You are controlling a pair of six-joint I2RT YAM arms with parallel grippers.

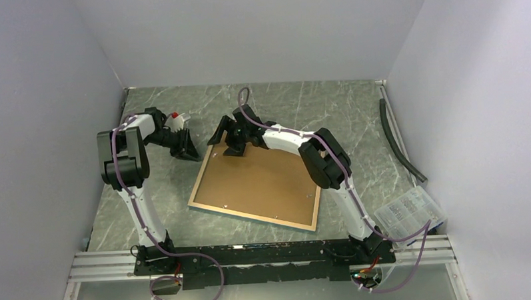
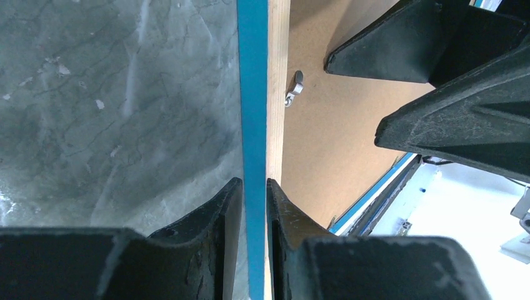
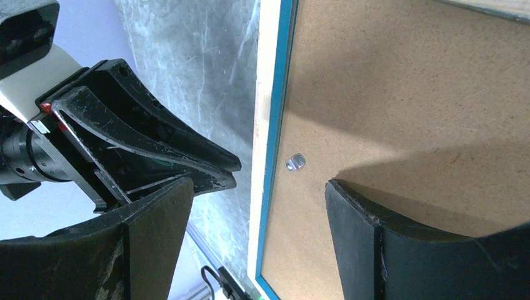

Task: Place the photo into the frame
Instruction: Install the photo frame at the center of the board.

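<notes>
Left gripper (image 2: pixel 254 184): 2 black fingers are set at a narrow slit with nothing clamped. The tips lie just beside the left rim of the frame (image 2: pixel 253 94), and a strip of marble is seen between tips and rim from the right wrist.
Frame: laid flat and face down. Its turquoise side strip and pale wood back rim are seen in line with the left fingers' slit, running on beyond the tips.
Backing board (image 3: pixel 400 81): brown, seated inside the rim, spread below the right fingers and to the right of the left ones.
Right gripper (image 3: pixel 259 182): jaws are spread wide and nothing is held. 1 finger is seen on the table side of the rim, the other over the board.
Turn clip (image 3: pixel 295 163): a small metal tab on the board, just inside the rim, between the 2 right fingers.
Table (image 1: pixel 341 114): grey marbled top, seen left of the left fingers.
Plastic box (image 1: pixel 412 215): a clear compartment case, well apart from both pairs of fingers.
</notes>
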